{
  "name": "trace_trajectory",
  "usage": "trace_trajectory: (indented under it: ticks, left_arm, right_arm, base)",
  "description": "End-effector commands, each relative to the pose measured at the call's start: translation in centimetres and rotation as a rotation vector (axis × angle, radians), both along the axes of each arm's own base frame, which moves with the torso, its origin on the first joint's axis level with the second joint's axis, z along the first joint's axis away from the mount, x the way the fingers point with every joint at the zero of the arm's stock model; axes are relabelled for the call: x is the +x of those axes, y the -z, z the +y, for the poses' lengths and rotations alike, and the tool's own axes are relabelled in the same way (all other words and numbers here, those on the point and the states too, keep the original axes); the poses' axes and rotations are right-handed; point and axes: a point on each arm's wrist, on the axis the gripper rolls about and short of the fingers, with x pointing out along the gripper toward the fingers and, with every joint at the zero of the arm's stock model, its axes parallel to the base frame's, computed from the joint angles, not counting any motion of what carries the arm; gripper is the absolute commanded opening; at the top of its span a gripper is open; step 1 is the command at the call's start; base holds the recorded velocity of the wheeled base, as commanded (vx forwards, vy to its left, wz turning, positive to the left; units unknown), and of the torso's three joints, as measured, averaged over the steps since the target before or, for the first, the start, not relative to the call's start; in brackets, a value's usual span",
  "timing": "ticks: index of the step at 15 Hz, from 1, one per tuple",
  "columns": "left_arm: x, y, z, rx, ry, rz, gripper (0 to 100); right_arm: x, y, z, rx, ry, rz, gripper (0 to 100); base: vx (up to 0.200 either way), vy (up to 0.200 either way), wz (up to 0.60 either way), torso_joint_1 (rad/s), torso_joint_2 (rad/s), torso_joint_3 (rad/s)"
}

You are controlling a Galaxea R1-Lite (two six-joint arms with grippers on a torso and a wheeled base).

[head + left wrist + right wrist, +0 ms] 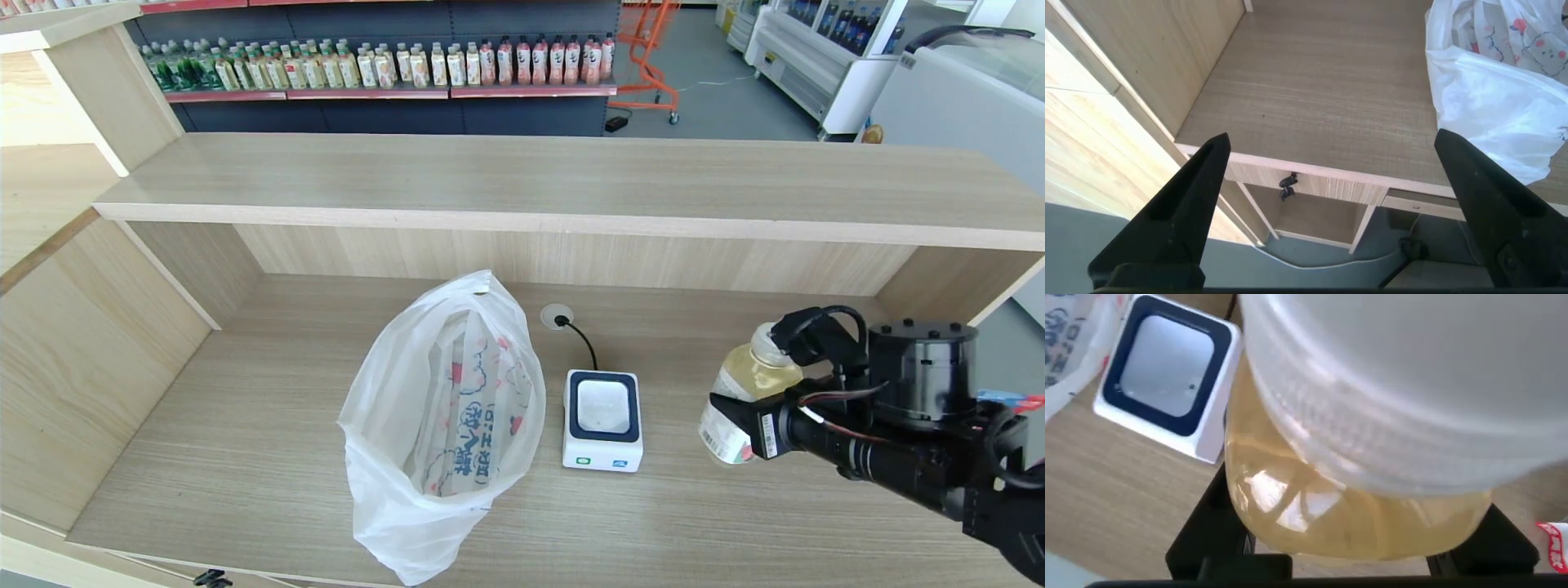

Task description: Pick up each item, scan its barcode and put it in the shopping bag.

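Held: clear plastic bottle of yellow drink [755,371], clamped in right gripper [744,423], 3 o'clock of white square scanner [602,418], barcode low for reading; left gripper [1331,216] spread, empty.

bottle [751,377]: 1 | scanner [602,418]: 1 | shopping bag [382,429]: 1 | printed packet [473,400] in bag: 0

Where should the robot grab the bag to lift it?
Probably the bunched peak at the far rim of the bag, coming from above. The bag stands with its mouth open upward, and that peak looks the firmest bit. The thin sides would likely crumple.
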Motion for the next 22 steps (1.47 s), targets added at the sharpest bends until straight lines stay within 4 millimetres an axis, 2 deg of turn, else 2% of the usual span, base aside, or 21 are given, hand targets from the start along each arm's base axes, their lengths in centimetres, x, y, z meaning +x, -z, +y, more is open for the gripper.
trace_trajectory:
  ticks: [1, 4, 6, 12, 22]
  left_arm:
    - [0.0, 0.0, 0.0, 0.000, 0.000, 0.000, 100]
    - [0.0, 0.0, 0.0, 0.000, 0.000, 0.000, 100]
    - [0.0, 0.0, 0.0, 0.000, 0.000, 0.000, 100]
    - [0.0, 0.0, 0.0, 0.000, 0.000, 0.000, 100]
    - [0.0, 0.0, 0.0, 0.000, 0.000, 0.000, 100]
  right_arm:
    - [-4.7, -8.9, -0.9, 0.248, -0.222, -0.049, 0]
    - [-7.5, -13.3, -1.1, 0.440, -0.537, 0.009, 0]
    - [-8.0, -14.6, -1.0, 0.486, -0.635, 0.029, 0]
    - [-9.3, -14.4, 0.2, 0.507, -0.772, 0.109, 0]
    - [-8.5, -13.9, 1.7, 0.504, -0.839, 0.156, 0]
  base:
    - [0.000, 0.000, 0.00, 0.000, 0.00, 0.000]
    - [0.000, 0.000, 0.00, 0.000, 0.00, 0.000]
    - [0.000, 0.000, 0.00, 0.000, 0.00, 0.000]
    - [0.000, 0.000, 0.00, 0.000, 0.00, 0.000]
    - [0.000, 0.000, 0.00, 0.000, 0.00, 0.000]
